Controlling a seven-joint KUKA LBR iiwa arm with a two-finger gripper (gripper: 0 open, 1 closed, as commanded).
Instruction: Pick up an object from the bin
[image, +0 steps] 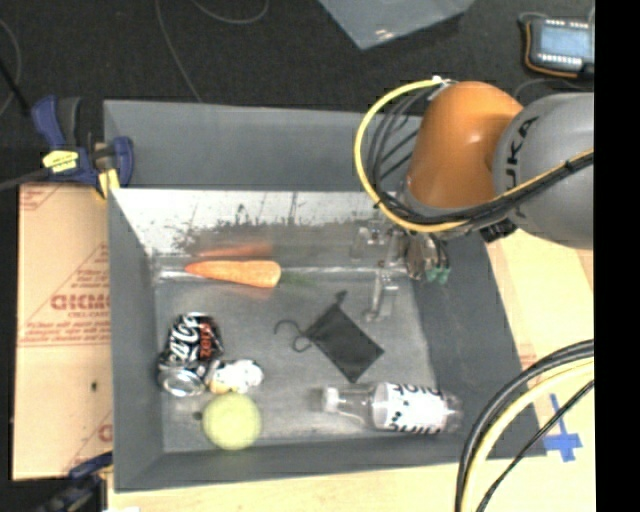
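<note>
My gripper (380, 300) hangs under the orange wrist cover near the bin's back right, low over the floor. Just in front of it and to the left lies a flat black pouch (345, 342) with a thin black cord looping off its left side. The gripper stands apart from the pouch, a little behind its upper corner. A clear plastic bottle (400, 407) with a black-and-white label lies on its side at the front right, cap pointing left. Nothing shows in the gripper.
An orange carrot (234, 272) lies along the back wall at the left. A crushed black drink can (188, 352), a small white toy (238, 376) and a yellow-green ball (232, 420) cluster in the front left corner.
</note>
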